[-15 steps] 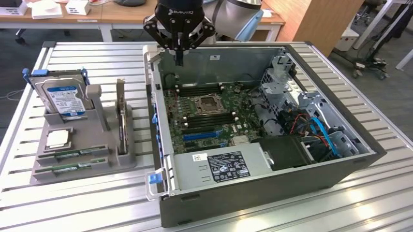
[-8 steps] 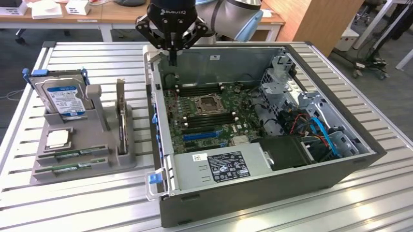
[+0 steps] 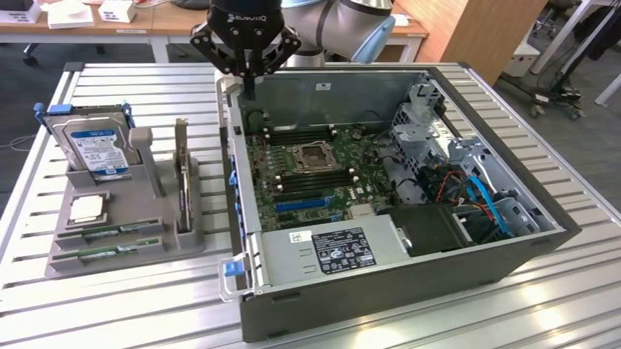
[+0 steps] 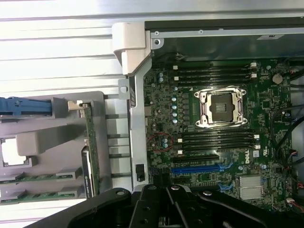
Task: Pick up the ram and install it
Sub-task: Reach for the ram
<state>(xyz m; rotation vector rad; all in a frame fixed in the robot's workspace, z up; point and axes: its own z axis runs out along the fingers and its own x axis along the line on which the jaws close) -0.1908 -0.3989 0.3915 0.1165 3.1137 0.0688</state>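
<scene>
Exterior view: the gripper [image 3: 249, 86] hangs above the back corner of the open computer case [image 3: 388, 291], on the exterior view's left side of it. Its fingers are pressed together with nothing between them, so no pick has been made. The ram [image 3: 109, 232] sits well apart from the gripper, in a low groove at the near end of the gray holder [image 3: 58, 265] on the slatted table [image 3: 543, 305]. A second stick [image 3: 97, 254] lies in the groove just beside it. The grooves stand each stick on its long edge, which leaves the top edge free to be pinched from above.

The same holder props up a hard drive [image 3: 97, 145] and a tall expansion card [image 3: 182, 171], each in its own compartment so the parts do not touch.

The case lies on its side, so the motherboard [image 3: 321, 193] faces upward and can be reached from above. The long black memory slots [image 3: 308, 179] flank the processor socket [image 3: 315, 154]. They look empty, though that is hard to confirm from here.

In the wrist view, the sticks [image 4: 38, 176] appear beside the card [image 4: 90, 142], with the slots [image 4: 217, 140] inside the case.
</scene>
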